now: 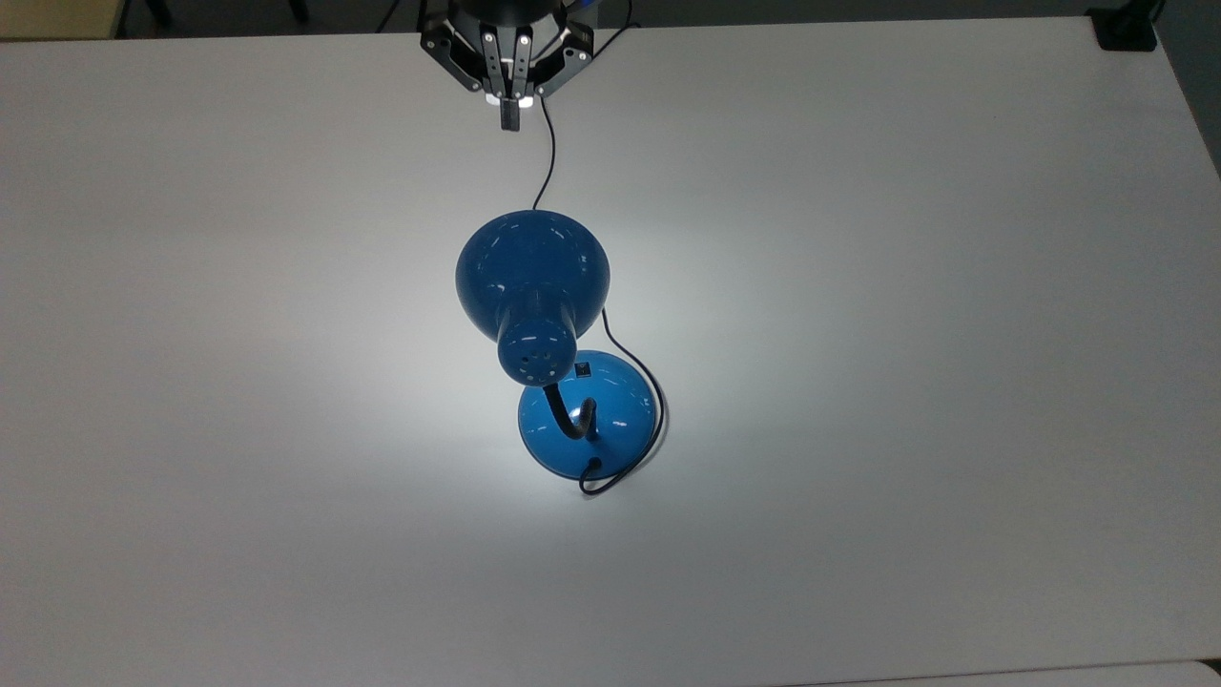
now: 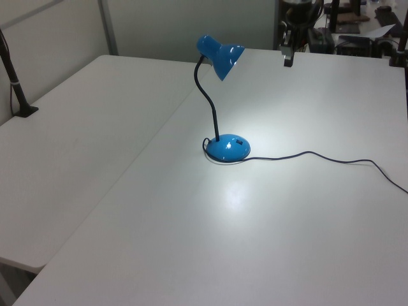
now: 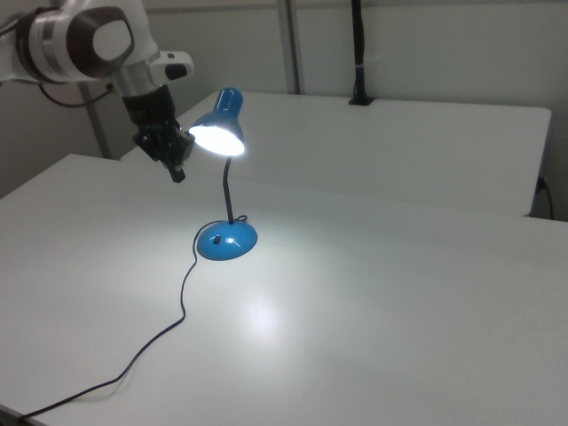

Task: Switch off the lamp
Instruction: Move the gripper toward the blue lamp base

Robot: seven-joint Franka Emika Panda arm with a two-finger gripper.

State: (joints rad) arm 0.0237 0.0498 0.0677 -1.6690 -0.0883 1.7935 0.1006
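The lamp [image 1: 558, 353] stands lit near the middle of the white worktop [image 1: 906, 334], its shade leaning toward the top view's upper edge and its cord [image 1: 546, 143] running that way too. The hand [image 1: 509, 122] hangs in the air above the worktop's far edge in the top view, well apart from the shade and farther still from the base's small black switch [image 1: 583, 368], with its fingers pressed together and holding nothing. Bare worktop lies on every side of the lamp.
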